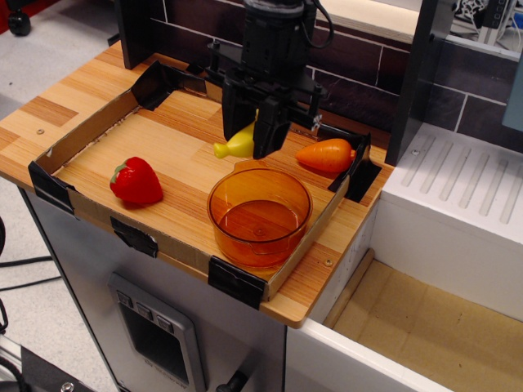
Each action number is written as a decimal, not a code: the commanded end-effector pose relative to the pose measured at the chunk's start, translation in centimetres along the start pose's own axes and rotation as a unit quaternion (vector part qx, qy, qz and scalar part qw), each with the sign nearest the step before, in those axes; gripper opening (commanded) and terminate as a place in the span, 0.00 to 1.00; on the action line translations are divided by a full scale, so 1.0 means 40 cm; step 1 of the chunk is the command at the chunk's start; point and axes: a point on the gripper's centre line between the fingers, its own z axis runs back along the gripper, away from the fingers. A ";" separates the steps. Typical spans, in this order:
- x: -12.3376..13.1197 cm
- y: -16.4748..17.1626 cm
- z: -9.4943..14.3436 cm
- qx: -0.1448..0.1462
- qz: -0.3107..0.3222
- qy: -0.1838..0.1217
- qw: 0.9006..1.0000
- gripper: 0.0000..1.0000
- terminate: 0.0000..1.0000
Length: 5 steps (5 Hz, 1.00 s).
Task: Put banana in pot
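Note:
My black gripper (252, 140) is shut on the small yellow banana (234, 145) and holds it in the air just behind the far rim of the pot. The banana sticks out to the left of the fingers. The translucent orange pot (259, 214) stands upright near the tray's front right corner, with its tab handle at the far rim. Nothing lies inside the pot.
A red strawberry (136, 180) lies at the left of the cardboard-walled wooden tray (168, 145). An orange carrot (326, 155) lies at the back right corner. A dark brick wall stands behind, a white surface and an open box lie to the right.

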 end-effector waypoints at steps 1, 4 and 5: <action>0.014 -0.016 0.001 0.006 0.001 -0.004 1.000 0.00 0.00; 0.005 -0.027 -0.007 -0.008 0.014 -0.023 1.000 1.00 0.00; 0.013 -0.002 0.056 0.002 0.044 -0.078 0.996 1.00 0.00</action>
